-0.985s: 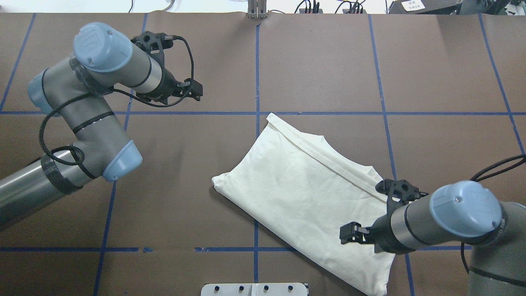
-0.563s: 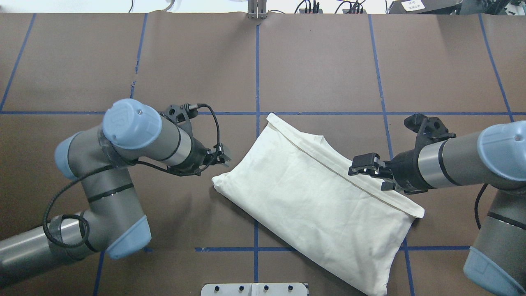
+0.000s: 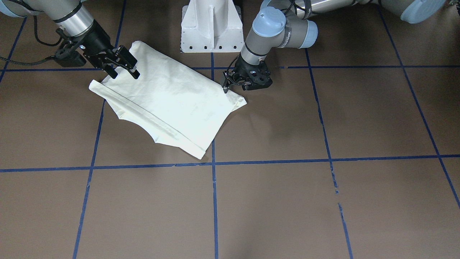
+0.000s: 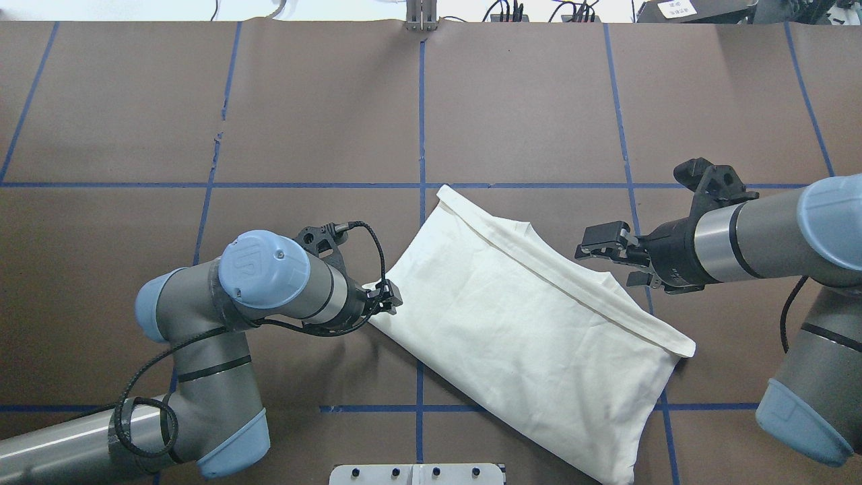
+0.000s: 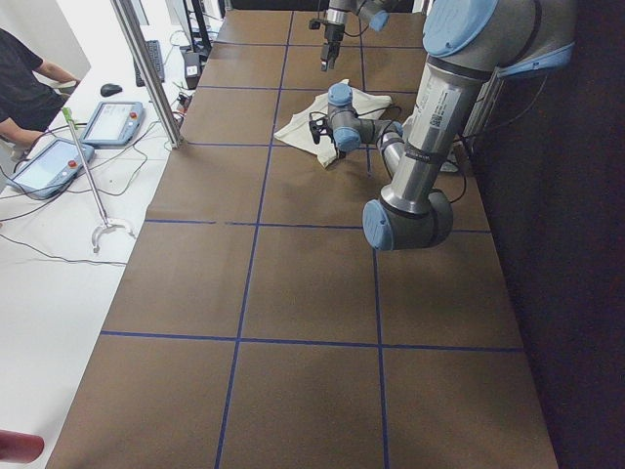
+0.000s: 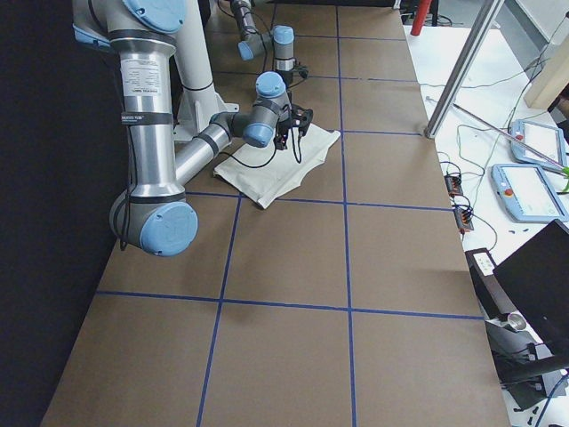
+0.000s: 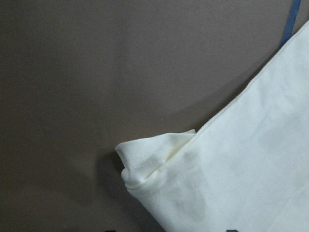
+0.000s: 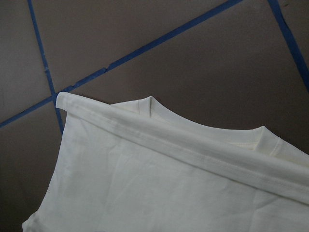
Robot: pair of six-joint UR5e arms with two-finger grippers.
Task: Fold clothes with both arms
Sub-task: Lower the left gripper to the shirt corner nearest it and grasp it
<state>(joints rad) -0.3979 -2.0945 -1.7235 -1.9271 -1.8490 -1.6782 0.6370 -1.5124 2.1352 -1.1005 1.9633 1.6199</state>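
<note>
The clothes, one cream-white shirt (image 4: 525, 330) folded with its plain side up, lie slantwise on the brown table (image 4: 323, 121). My left gripper (image 4: 394, 300) points down at the shirt's left corner (image 7: 145, 164), open, with only its fingertips showing at the bottom edge of the left wrist view. My right gripper (image 4: 601, 246) hovers open over the shirt's far hemmed edge (image 8: 193, 145), holding nothing. In the front-facing view the shirt (image 3: 169, 100) has the right gripper (image 3: 124, 72) at its left end and the left gripper (image 3: 227, 83) at its right corner.
The white pedestal base (image 3: 211, 25) stands just behind the shirt, at the robot's side. Blue tape lines (image 4: 421, 121) grid the table. Beyond the table's far edge are a person (image 5: 24, 83), tablets (image 5: 112, 122) and a metal post (image 5: 146, 73).
The left arm swung from the far left of the table down to the shirt's left corner. The right arm moved from the shirt's near right part to above its far edge. The shirt stayed put.
</note>
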